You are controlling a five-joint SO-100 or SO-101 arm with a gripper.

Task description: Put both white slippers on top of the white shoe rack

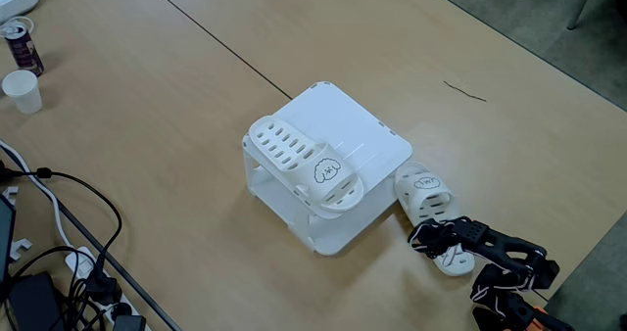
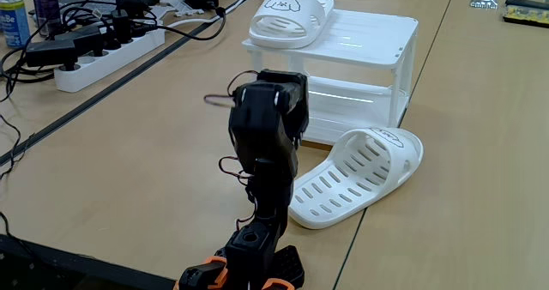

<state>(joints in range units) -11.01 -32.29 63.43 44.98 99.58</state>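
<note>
With one slipper (image 1: 306, 165) racked, grip the worktop slipper (image 2: 360, 174) at its heel; fingers' spread unclear.

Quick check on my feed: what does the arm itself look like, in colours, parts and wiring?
The arm is built of black blocky plastic segments, with orange parts at its base in a fixed view. Thin dark cables loop loosely along its joints. In another fixed view the gripper is black too, with angular fingers. I can make out no markings.

One slipper (image 1: 312, 165) lies on the rack (image 1: 367, 140); the other (image 2: 356, 174) lies on the desk (image 1: 176, 125) (touching the rack's side).
</note>
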